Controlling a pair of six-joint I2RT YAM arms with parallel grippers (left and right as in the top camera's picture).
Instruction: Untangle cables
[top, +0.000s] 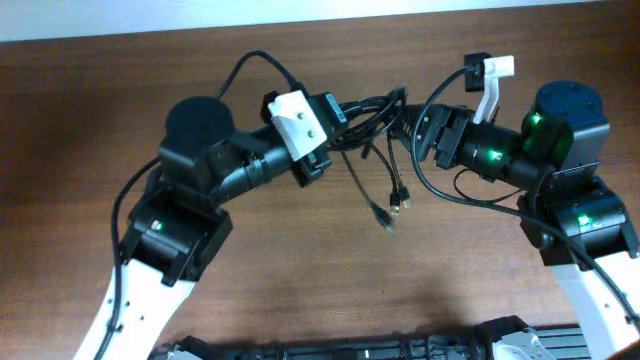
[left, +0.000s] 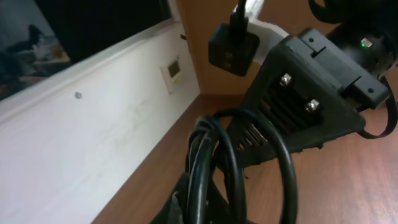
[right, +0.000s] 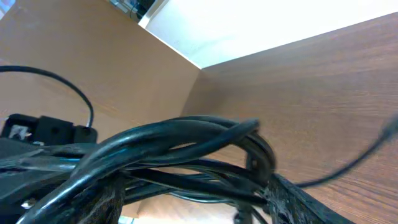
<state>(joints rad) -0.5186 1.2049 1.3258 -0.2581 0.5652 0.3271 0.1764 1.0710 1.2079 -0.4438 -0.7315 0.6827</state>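
With the left tool (top: 345, 118) clamped on the cables (top: 375, 106) and the right tool (top: 415, 122) among them (closure: cannot tell), pulling apart could cinch them tighter.

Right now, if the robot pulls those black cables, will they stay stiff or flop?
Probably floppy: the cables droop in loops and their plug ends dangle down. Likely light, being so thin. The loose ends may swing when moved.
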